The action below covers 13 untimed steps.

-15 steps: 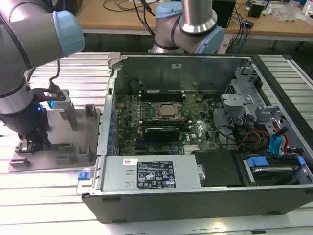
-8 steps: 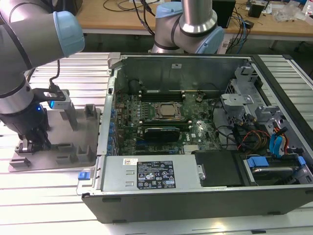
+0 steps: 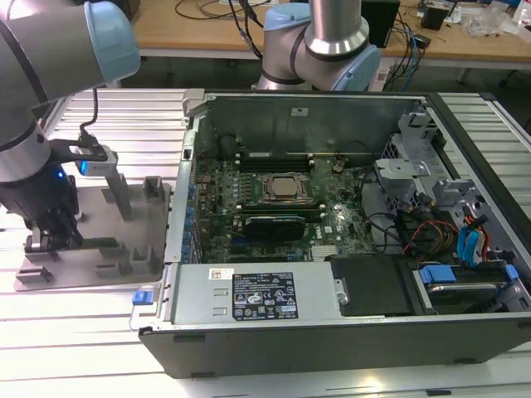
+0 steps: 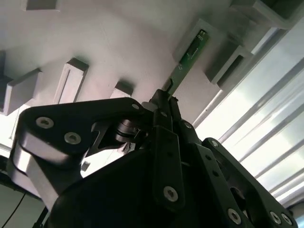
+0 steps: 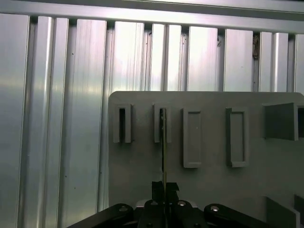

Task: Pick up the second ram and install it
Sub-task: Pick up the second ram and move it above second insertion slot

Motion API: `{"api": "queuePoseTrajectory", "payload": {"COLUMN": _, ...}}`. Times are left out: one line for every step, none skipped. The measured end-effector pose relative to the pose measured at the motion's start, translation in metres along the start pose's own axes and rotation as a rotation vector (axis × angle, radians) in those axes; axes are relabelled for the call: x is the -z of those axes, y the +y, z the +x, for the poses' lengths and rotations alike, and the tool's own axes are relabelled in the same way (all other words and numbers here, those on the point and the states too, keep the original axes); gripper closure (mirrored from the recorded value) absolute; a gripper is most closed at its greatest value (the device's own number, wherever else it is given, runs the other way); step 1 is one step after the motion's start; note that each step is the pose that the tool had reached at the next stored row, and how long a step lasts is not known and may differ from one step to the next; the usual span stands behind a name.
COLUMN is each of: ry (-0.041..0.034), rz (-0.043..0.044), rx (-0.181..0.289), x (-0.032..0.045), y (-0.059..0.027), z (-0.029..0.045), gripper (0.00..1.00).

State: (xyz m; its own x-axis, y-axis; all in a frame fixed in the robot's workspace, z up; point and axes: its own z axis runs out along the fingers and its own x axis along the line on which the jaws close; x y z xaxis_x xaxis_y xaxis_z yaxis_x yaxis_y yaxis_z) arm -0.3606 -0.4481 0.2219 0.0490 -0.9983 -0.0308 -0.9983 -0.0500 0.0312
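Note:
The second ram [image 4: 190, 56] is a thin green stick held on edge in my gripper just above a slot of the grey holder plate [image 4: 118, 42]. From above in the first wrist view the second ram [image 5: 163, 142] shows as a narrow line running from a slot block to my fingertips. My gripper [image 5: 164, 189] has its black fingers pressed on the stick's near end, also seen in the second wrist view where the gripper [image 4: 164, 100] meets the board. In the exterior view the gripper [image 3: 54, 240] is low over the holder plate [image 3: 141, 249], at the exterior view's left, with the second ram [image 3: 99, 243] beside it.
The open computer case [image 3: 332, 332] lies at the exterior view's right, with the motherboard [image 3: 332, 228], silver processor [image 3: 282, 186] and long black slots [image 3: 274, 157] inside. Upright grey posts [image 3: 124, 195] stand on the holder plate. Ribbed aluminium table [image 5: 71, 95] surrounds it.

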Motion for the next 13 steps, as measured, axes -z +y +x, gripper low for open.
{"api": "queuePoseTrajectory", "payload": {"ry": 0.0000, "rz": 0.0000, "rx": 0.000, "x": 0.0025, "y": 0.0001, "z": -0.0001, "gripper": 0.89}}
{"api": "queuePoseTrajectory", "payload": {"ry": -0.0001, "rz": 0.0001, "rx": 0.000, "x": 0.0048, "y": 0.0002, "z": -0.0002, "gripper": 0.89}}
{"api": "queuePoseTrajectory", "payload": {"ry": -0.0001, "rz": 0.0001, "rx": 0.000, "x": 0.0078, "y": 0.0002, "z": -0.0003, "gripper": 0.89}}
{"api": "queuePoseTrajectory", "payload": {"ry": 0.0000, "rz": 0.0000, "rx": 0.000, "x": 0.0135, "y": 0.0004, "z": -0.0004, "gripper": 0.89}}
{"api": "queuePoseTrajectory", "payload": {"ry": 0.0000, "rz": 0.0000, "rx": 0.000, "x": 0.0167, "y": 0.0005, "z": -0.0005, "gripper": 0.89}}
{"api": "queuePoseTrajectory", "payload": {"ry": 0.0000, "rz": 0.0000, "rx": 0.000, "x": 0.0194, "y": 0.0006, "z": -0.0006, "gripper": 0.89}}
{"api": "queuePoseTrajectory", "payload": {"ry": 0.0000, "rz": 0.0000, "rx": 0.000, "x": 0.0256, "y": 0.0008, "z": -0.0008, "gripper": 0.89}}
{"api": "queuePoseTrajectory", "payload": {"ry": -0.0001, "rz": 0.0000, "rx": 0.000, "x": 0.0306, "y": 0.0009, "z": -0.0010, "gripper": 0.89}}
{"api": "queuePoseTrajectory", "payload": {"ry": 0.0000, "rz": 0.0000, "rx": 0.000, "x": 0.0351, "y": 0.0011, "z": -0.0011, "gripper": 0.89}}
{"api": "queuePoseTrajectory", "payload": {"ry": 0.0000, "rz": -0.0001, "rx": 0.000, "x": 0.0381, "y": 0.0012, "z": -0.0012, "gripper": 0.89}}
{"api": "queuePoseTrajectory", "payload": {"ry": -0.0001, "rz": 0.0001, "rx": 0.000, "x": 0.0398, "y": 0.0012, "z": -0.0012, "gripper": 0.89}}
{"api": "queuePoseTrajectory", "payload": {"ry": 0.0000, "rz": 0.0001, "rx": 0.000, "x": 0.0417, "y": 0.0013, "z": -0.0013, "gripper": 0.89}}
{"api": "queuePoseTrajectory", "payload": {"ry": 0.0000, "rz": 0.0000, "rx": 0.000, "x": 0.0456, "y": 0.0014, "z": -0.0014, "gripper": 0.89}}
